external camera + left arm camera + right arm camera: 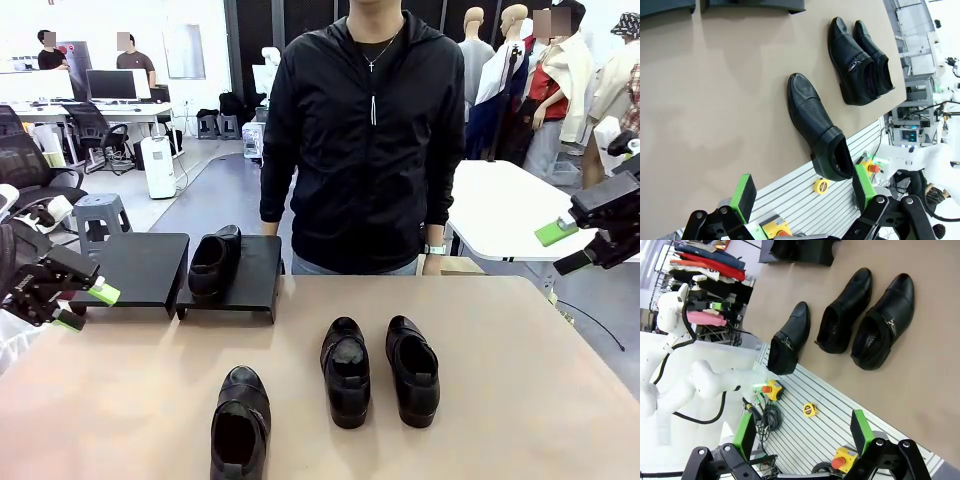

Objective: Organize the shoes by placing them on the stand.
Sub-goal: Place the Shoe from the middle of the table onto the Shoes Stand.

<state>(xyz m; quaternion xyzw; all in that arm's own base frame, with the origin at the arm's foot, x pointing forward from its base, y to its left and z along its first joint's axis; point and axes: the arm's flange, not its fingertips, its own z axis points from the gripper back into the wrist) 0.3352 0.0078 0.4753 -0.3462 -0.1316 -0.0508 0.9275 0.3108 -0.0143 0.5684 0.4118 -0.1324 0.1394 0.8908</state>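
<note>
The left gripper and right gripper were released, empty. Three shoes lay with toes toward 12 o'clock; the fourth shoe sat on the stand.

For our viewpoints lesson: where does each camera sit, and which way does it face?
Front: robot's side, facing across the table at the person; left hand and right hand at the sides.
Left wrist: behind the open left hand, looking down at the lone shoe and the pair.
Right wrist: behind the open right hand, facing the same shoes.
Shared: all show those three shoes.
</note>
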